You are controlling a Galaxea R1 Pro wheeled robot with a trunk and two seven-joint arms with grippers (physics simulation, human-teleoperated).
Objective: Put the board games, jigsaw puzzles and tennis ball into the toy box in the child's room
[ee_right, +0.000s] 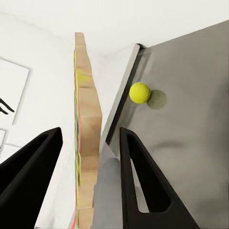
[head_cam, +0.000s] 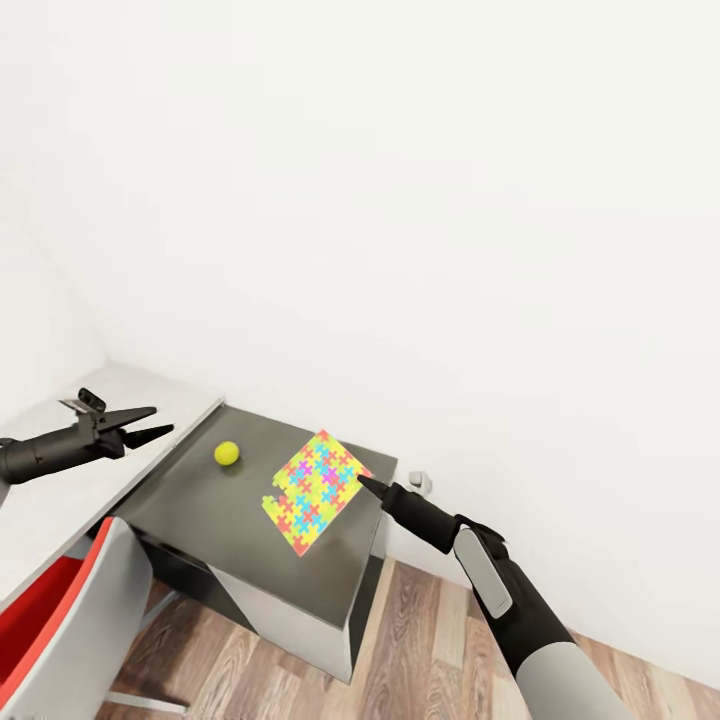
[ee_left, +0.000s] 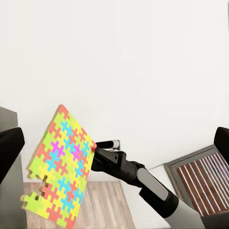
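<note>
**Supervisor:** Head view first. What is obscured?

**Operator:** My right gripper has its tips at the edge of the jigsaw puzzle, so I cannot read the finger spacing here. The puzzle is a flat square of yellow, pink, blue and green pieces with a notched corner, tilted above the dark grey wing of the table. The tennis ball rests on that wing, apart from the puzzle. My left gripper hovers over the pale upper desk top, fingers parted, holding nothing. A red and grey chair is cut off at the frame corner.

**Supervisor:** Left wrist view?

**Operator:** The puzzle stands nearly on edge, held at its side by the right gripper. My own left fingers are dark slivers at the frame edges.

**Supervisor:** Right wrist view?

**Operator:** The puzzle is seen edge-on, showing its tan underside, between the two black fingers. Both fingertips are in frame. The tennis ball sits on the grey surface beyond.
</note>
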